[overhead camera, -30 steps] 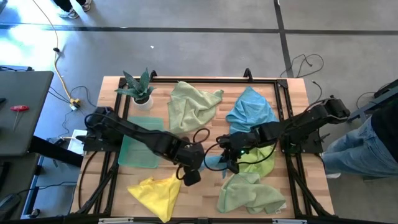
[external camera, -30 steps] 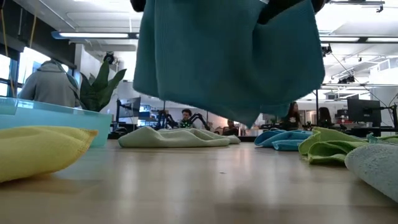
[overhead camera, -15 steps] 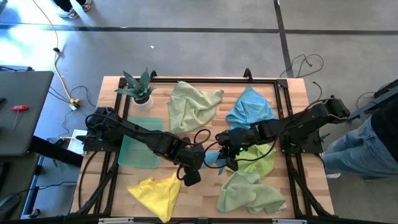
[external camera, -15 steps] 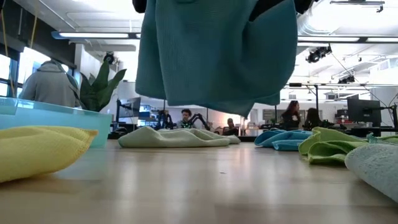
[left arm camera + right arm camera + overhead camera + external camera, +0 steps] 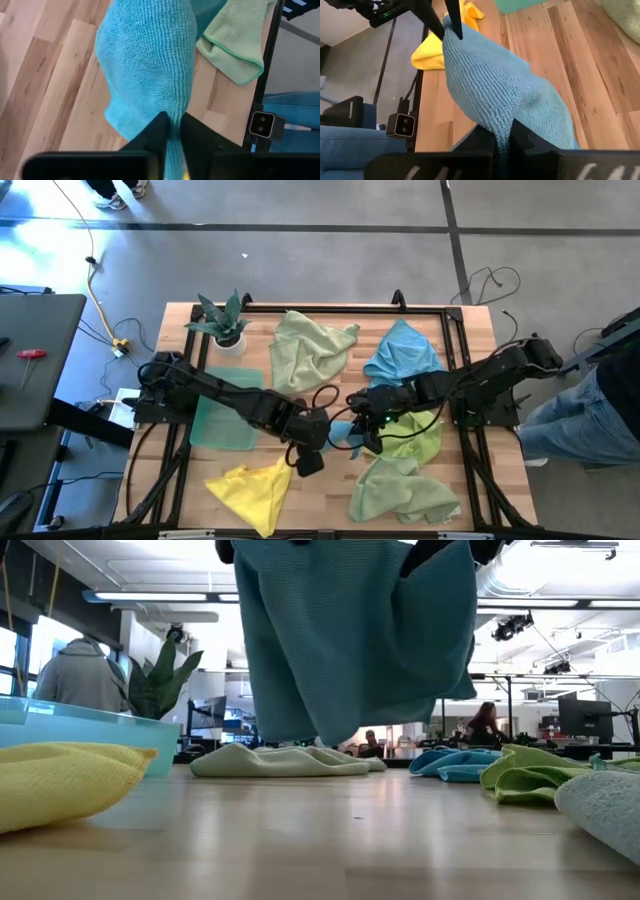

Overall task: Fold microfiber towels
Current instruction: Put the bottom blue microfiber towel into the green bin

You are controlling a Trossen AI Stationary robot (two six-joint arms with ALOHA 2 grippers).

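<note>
My left gripper sits over the middle of the table, fingers pressed together on one edge of the teal towel; the left wrist view shows the cloth running straight out from between them. The towel stretches from that pinch across to my right gripper, which is clamped the same way on the opposite edge, so its long axis lies between my two hands, left to right, and the rest hangs below as a curtain well clear of the wood in the low view. Both hands are equally near it, each holding an end, so I judge the coming move turns on my left gripper opening to let go of its end while the right keeps hold of the towel. The cloth is a soft ribbed microfibre, limp, draping in loose vertical folds. Around it, from left: a spiky plant, a translucent green tray, a crumpled yellow towel, a rumpled pale green towel, then a sky blue towel and more green cloth on the right.
</note>
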